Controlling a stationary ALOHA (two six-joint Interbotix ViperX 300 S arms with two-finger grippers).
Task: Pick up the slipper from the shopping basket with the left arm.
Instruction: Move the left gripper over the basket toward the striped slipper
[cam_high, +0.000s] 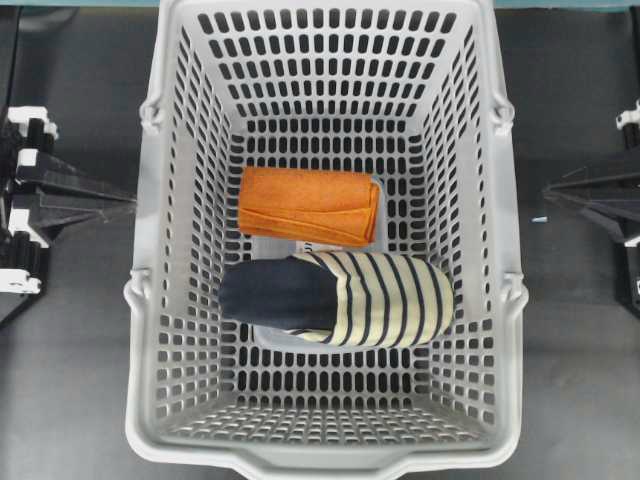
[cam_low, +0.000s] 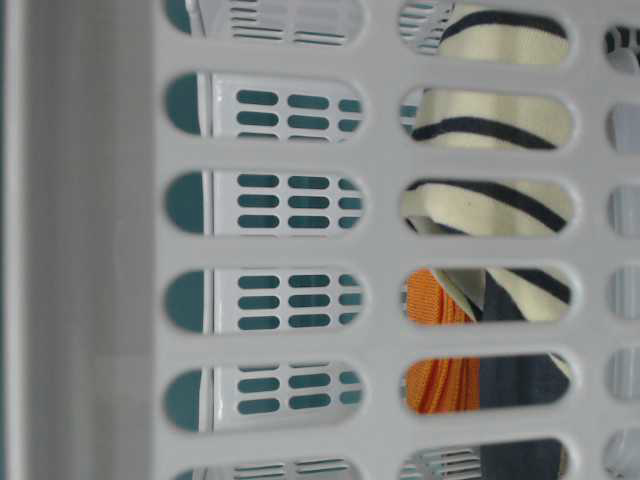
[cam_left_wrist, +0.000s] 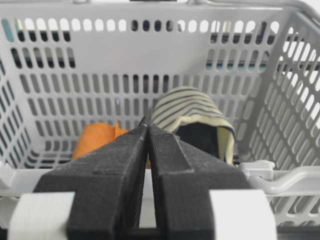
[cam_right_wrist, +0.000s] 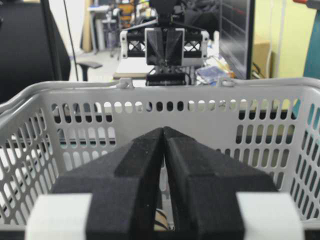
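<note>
Left pincer (cam_left_wrist: 148, 125) shut outside basket (cam_high: 150, 300); slipper (cam_high: 340, 297) crosswise, toe rightward.

Even, bright light; table-level basket wall (cam_low: 90, 250) blurred close-up.

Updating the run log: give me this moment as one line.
left gripper: shut, empty, outside basket | right gripper: shut, empty | slipper: in shopping basket, beside orange cloth | pick: not started

Slipper (cam_low: 490, 150) in slivers through basket (cam_low: 380, 250) slots, table-level view.
</note>
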